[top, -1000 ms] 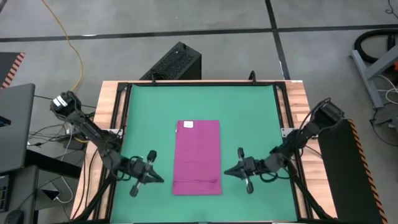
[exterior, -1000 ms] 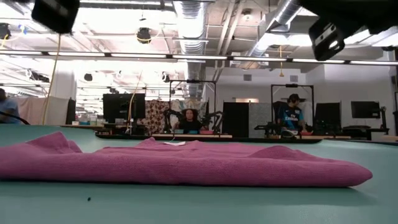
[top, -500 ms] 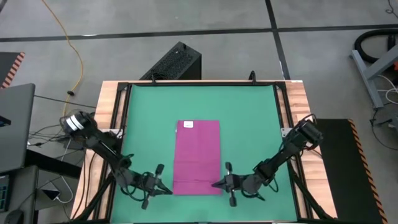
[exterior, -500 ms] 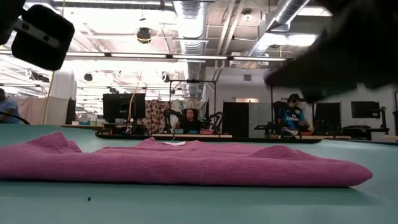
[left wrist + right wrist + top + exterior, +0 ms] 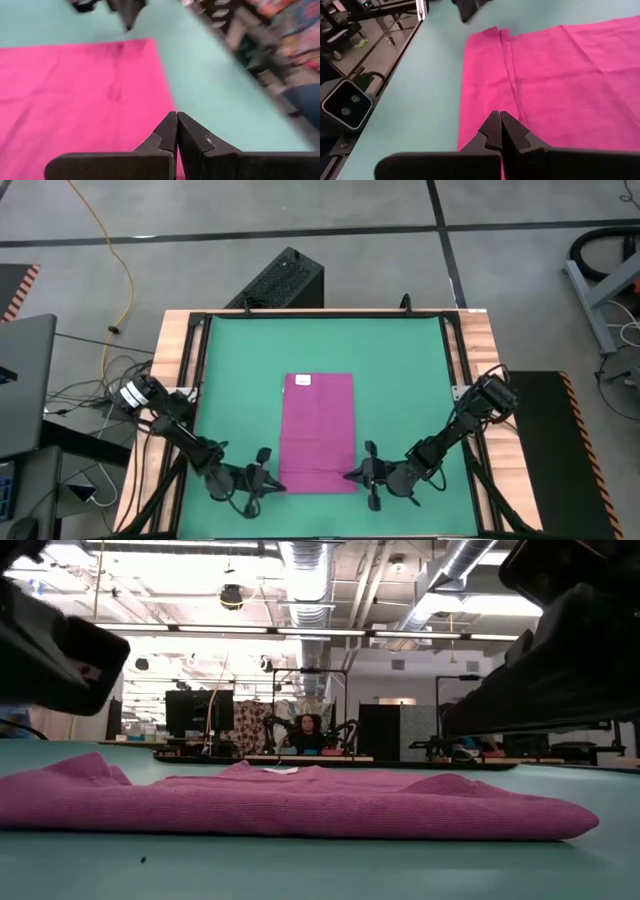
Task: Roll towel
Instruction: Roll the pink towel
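Observation:
The magenta towel lies flat on the green mat, long side running near to far, with its white tag at the far end and a crease across it close to the near end. My left gripper is shut beside the towel's near left corner, its tips over the towel's edge. My right gripper is shut at the near right corner, over the towel. In the low view both arms are dark shapes above the towel, clear of it.
The green mat has open room on all sides of the towel. A dark frame and wooden border ring the mat. A black box stands past the far edge. The low camera sits at the near edge.
Both grippers have sunk and moved toward the near edge and inward, ending at the towel's two near corners, each tipping further down. Both stay shut. The towel has not moved.

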Tool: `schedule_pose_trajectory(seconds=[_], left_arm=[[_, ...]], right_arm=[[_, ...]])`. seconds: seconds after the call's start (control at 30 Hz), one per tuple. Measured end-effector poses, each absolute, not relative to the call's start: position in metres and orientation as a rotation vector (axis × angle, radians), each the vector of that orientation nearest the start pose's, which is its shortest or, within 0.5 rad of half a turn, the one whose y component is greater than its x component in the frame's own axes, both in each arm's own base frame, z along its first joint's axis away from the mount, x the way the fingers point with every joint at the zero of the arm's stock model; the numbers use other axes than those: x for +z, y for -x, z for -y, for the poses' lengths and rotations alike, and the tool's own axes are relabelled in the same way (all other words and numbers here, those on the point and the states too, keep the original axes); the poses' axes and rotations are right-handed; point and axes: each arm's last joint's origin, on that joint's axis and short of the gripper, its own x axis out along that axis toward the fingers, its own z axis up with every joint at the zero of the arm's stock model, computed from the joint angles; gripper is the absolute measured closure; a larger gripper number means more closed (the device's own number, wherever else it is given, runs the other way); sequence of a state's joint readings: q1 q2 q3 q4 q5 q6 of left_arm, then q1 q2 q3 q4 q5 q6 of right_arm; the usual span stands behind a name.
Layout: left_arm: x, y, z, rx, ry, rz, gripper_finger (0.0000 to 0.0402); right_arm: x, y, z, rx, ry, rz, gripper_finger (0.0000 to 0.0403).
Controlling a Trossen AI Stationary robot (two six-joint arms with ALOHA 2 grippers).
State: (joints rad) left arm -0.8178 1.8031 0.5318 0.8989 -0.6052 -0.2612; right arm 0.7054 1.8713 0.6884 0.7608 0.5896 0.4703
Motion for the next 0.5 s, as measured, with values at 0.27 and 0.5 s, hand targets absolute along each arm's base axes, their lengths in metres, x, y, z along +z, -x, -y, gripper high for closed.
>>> schedule_pose_trajectory(seconds=[0.27, 0.5], left_arm=[[0.102, -0.213, 0.199, -0.092, 0.004, -0.377, 0.0401], [0.101, -0.214, 0.197, -0.070, 0.005, -0.388, 0.0401]], right_arm=[[0.112, -0.261, -0.201, 0.024, -0.198, -0.376, 0.0394], [0.104, -0.258, -0.198, -0.021, -0.207, -0.447, 0.0394]])
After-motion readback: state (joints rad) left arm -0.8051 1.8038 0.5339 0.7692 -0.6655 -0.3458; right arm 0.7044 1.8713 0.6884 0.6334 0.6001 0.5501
